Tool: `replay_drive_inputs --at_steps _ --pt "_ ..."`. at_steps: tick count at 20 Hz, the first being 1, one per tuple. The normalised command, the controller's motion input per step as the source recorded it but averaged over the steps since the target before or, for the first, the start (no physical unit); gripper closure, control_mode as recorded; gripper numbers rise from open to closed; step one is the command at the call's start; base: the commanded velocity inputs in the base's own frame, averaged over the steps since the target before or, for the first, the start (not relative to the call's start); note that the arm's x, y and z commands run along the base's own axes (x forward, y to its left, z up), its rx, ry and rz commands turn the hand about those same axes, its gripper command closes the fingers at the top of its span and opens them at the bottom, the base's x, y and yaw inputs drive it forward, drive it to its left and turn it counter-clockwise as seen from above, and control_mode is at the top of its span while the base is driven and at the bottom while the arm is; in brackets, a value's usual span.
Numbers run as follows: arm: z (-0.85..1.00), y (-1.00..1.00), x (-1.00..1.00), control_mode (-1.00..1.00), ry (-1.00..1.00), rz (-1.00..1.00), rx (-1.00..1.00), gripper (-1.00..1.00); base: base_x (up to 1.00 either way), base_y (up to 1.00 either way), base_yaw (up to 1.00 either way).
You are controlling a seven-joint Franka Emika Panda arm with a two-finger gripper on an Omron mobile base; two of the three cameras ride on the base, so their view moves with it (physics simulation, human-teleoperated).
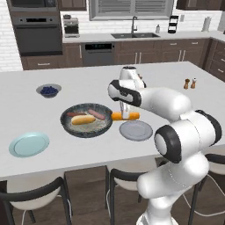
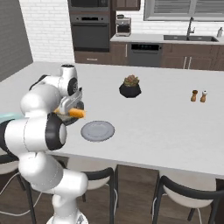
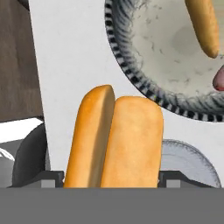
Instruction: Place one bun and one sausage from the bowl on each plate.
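The bowl, wide, shallow and dark grey with a speckled pale inside, is taken as the landmark. Inside it a paler yellow-tan bun is laid lengthwise, with a pale pinkish sausage just behind it and a darker red-brown sausage at the back left. A bright orange bun, split along its length, is seen level just beside the bowl's right rim, raised over the counter. A grey plate, flat and round, is set right of the bowl, near its rim. A light blue-green plate is set well to the bowl's left
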Motion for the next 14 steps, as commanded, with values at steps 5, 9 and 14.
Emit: replay_drive_inputs --at_steps 5,9,14 --pt "0.00 -0.58 0.01 -1.00 0.00 -0.60 0.00 1.00 0.00 0.00 0.00" --pt "-0.02 -0.32 0.00 -1.00 0.03 -0.64 0.00 1.00 0.00 0.00 0.00" --pt "-0.17 -0.17 0.14 -1.00 0.01 -0.42 0.00 1.00 0.00 0.00 0.00"
